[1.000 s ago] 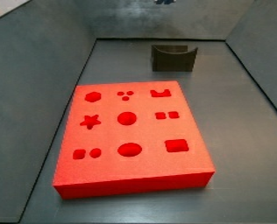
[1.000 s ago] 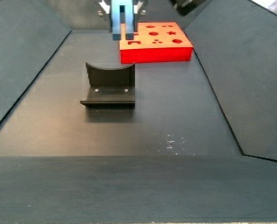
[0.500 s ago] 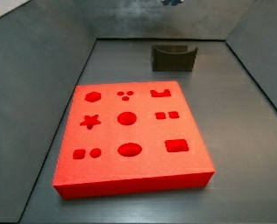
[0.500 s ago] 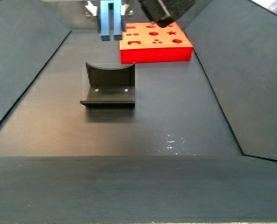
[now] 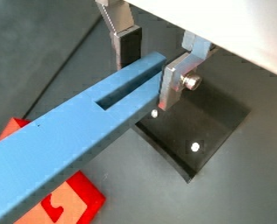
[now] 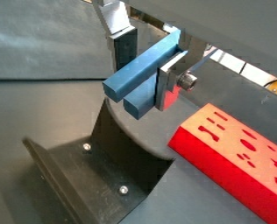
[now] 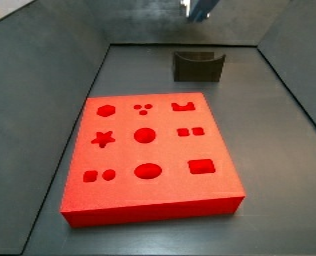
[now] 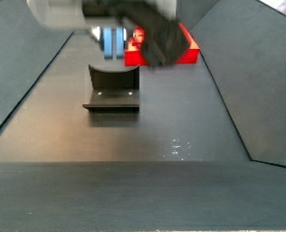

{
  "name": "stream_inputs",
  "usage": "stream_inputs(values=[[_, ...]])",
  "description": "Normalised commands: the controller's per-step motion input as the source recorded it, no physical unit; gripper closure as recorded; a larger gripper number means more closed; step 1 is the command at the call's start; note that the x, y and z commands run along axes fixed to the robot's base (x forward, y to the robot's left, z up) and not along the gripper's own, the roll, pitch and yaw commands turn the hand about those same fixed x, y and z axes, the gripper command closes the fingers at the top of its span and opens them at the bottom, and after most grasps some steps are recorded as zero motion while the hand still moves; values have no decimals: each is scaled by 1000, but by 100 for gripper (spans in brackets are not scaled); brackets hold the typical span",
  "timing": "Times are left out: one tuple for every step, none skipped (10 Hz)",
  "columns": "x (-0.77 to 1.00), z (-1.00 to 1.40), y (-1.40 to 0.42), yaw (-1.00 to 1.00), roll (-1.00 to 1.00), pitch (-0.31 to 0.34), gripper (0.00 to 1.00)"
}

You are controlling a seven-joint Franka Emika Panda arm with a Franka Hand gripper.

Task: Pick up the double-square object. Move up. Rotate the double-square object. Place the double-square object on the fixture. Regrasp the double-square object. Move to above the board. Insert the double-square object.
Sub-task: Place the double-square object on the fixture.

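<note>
- Two fingers [image 6: 176, 77] of our gripper [image 6: 149, 63] are clamping the blue bar [image 5: 76, 122].
- We are hovering above the fixture [image 6: 94, 179], beside the red board [image 6: 237, 157].

Floor [image 7: 274, 140] with board [image 7: 147, 155], fixture [image 7: 198, 66]

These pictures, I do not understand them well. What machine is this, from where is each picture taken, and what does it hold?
It is a robot arm with a two-finger gripper. Two cameras sit on its wrist and look down past the silver fingers; two more stand beside the work floor.

In both wrist views the gripper is closed on a long blue bar, held in the air. Below it stands the fixture, a dark bracket with a notch in its top. Beside that lies the red board, a flat slab with shaped holes: hexagon, star, circles, squares.

In a side view the arm is blurred and hangs above the fixture; the bar has not yet been set down on it.
</note>
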Motion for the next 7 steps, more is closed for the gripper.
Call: stream_inputs(values=[[138,-1000,87,-105,-1000,33,100],[143,-1000,91,-105,-961,41,100],[154,-1000,96,-95,-749,45,100],[161,-1000,104,-93,-586,49,100],[172,-1000,111,-92,-369,57,100],[177,-1000,107,-91,-285,60,100],[181,-1000,109,-95,-199,53,100]])
